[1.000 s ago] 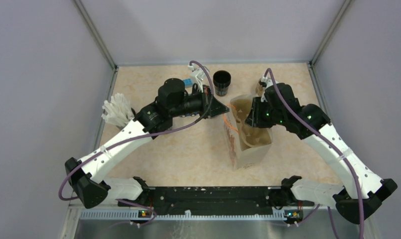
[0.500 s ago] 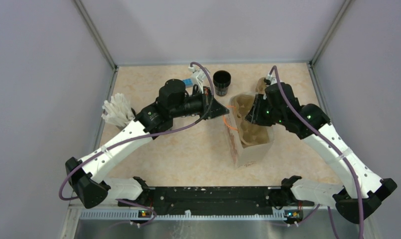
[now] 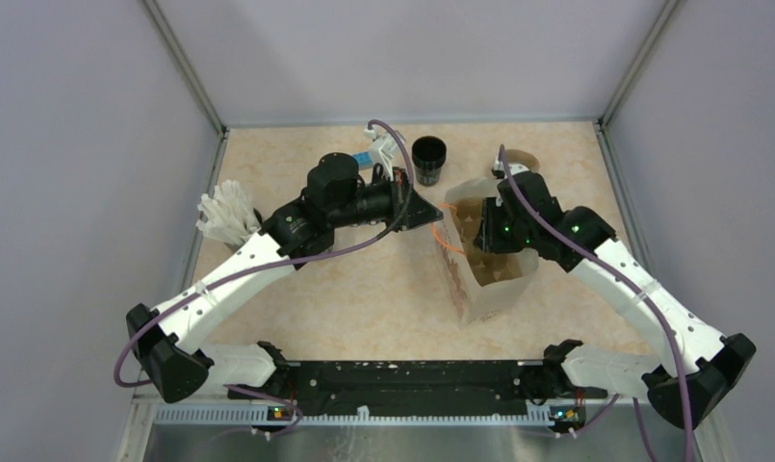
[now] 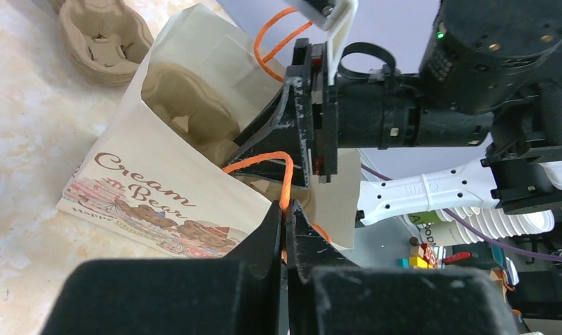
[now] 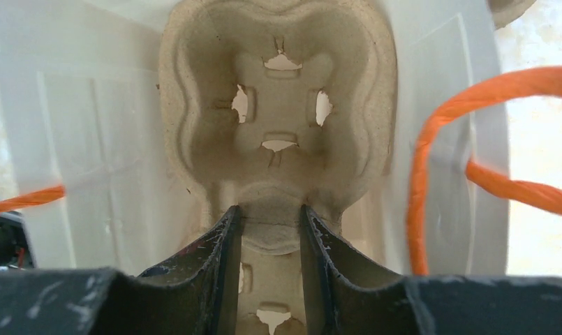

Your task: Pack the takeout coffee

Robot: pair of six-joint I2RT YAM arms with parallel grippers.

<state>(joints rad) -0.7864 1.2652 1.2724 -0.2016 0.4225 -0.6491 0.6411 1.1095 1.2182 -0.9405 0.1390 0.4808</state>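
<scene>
The takeout coffee, a small black ridged cup [image 3: 428, 159], stands upright at the back of the table, apart from both grippers. My left gripper [image 4: 286, 211] is shut on the orange twine handle [image 4: 264, 159] of a white paper bag [image 4: 145, 188], holding its mouth up. In the top view that gripper [image 3: 433, 214] sits at the bag's left edge. My right gripper [image 5: 269, 218] reaches into the bag [image 3: 481, 298], its fingers shut on the middle ridge of a brown pulp cup carrier [image 5: 278, 105]. The carrier [image 3: 496, 262] is down inside the bag.
More pulp carriers [image 3: 524, 159] are stacked at the back right, also seen in the left wrist view [image 4: 103, 35]. White utensils [image 3: 224, 214] stand in a cup at the left edge. A blue and white item [image 3: 364, 156] lies near the black cup. Grey walls enclose the table.
My right gripper has moved down, carrying the cup carrier deeper into the bag. The stack behind it is now uncovered. The left arm has held still.
</scene>
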